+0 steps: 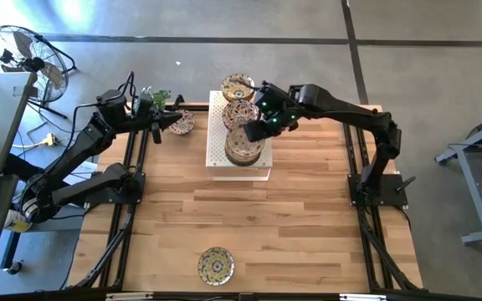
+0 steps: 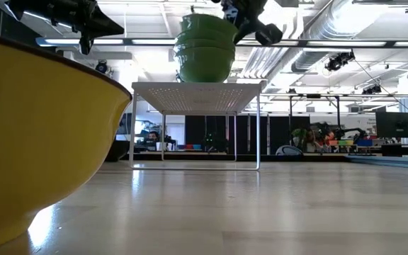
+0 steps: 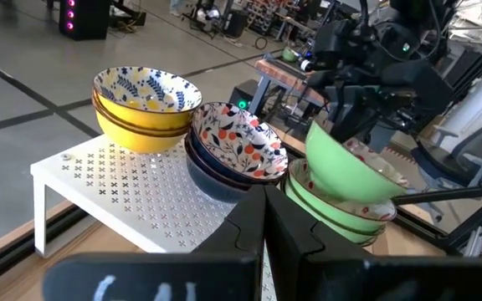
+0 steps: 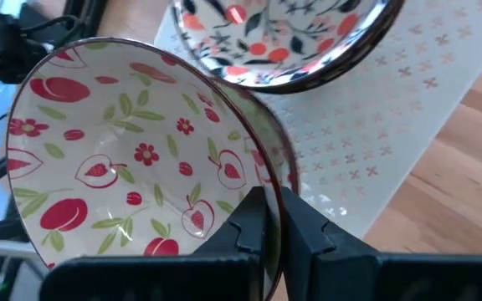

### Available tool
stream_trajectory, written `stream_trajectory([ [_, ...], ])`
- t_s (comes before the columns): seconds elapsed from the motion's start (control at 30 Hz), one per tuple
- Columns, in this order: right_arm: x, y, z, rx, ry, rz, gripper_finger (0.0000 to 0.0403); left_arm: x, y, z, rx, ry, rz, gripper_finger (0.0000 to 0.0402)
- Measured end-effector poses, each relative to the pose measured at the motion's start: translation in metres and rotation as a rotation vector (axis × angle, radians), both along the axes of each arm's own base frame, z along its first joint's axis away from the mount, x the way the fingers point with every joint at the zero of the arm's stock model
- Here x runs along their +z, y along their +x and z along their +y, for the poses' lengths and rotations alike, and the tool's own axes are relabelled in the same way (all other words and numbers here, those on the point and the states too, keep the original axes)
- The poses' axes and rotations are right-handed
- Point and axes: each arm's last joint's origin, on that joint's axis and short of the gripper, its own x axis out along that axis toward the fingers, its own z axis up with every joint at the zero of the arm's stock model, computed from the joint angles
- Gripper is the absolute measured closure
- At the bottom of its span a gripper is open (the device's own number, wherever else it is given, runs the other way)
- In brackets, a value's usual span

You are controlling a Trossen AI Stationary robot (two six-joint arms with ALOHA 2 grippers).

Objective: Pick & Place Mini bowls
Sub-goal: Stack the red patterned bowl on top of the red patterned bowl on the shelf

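On a white perforated rack (image 1: 217, 142) at the table's far middle stand three stacks of mini bowls: yellow (image 3: 145, 104), dark blue with red flowers (image 3: 237, 150) and green (image 3: 341, 213). Just over the green stack my right gripper (image 4: 264, 219) is shut on a green mini bowl (image 3: 350, 163) with red fruit inside. To the left of the rack my left gripper (image 1: 164, 124) stays shut and bare, above the table. One patterned bowl (image 1: 182, 124) shows on the table beside its tip. Another (image 1: 216, 265) sits at the near edge. My right gripper pinches the green bowl's rim (image 4: 268, 171), one finger inside the bowl and one outside. The fingers slant down from the table's right and far side. The bowl is tilted over the green stack (image 1: 245, 149); whether its low side touches the top bowl there, I cannot tell.
The rack stands on thin legs with open room under it (image 2: 197, 131). The yellow outer wall of the near-edge bowl (image 2: 41, 134) fills the left of the low view. A fan (image 1: 23, 54) stands off the table at the far left.
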Motion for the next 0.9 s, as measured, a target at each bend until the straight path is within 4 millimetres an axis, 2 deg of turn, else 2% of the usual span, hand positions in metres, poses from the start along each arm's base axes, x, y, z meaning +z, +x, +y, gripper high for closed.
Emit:
stream_trajectory([
  [0.67, -0.0088, 0.0072, -0.0017, 0.032, -0.016, 0.021, 0.0392, 0.0003, 0.0, 0.0, 0.0, 0.0, -0.001, 0.0401],
  [0.9, -0.0089, 0.0071, -0.0016, 0.049, -0.033, 0.025, 0.0362, 0.0003, 0.0001, -0.0003, -0.01, -0.004, -0.003, 0.0401],
])
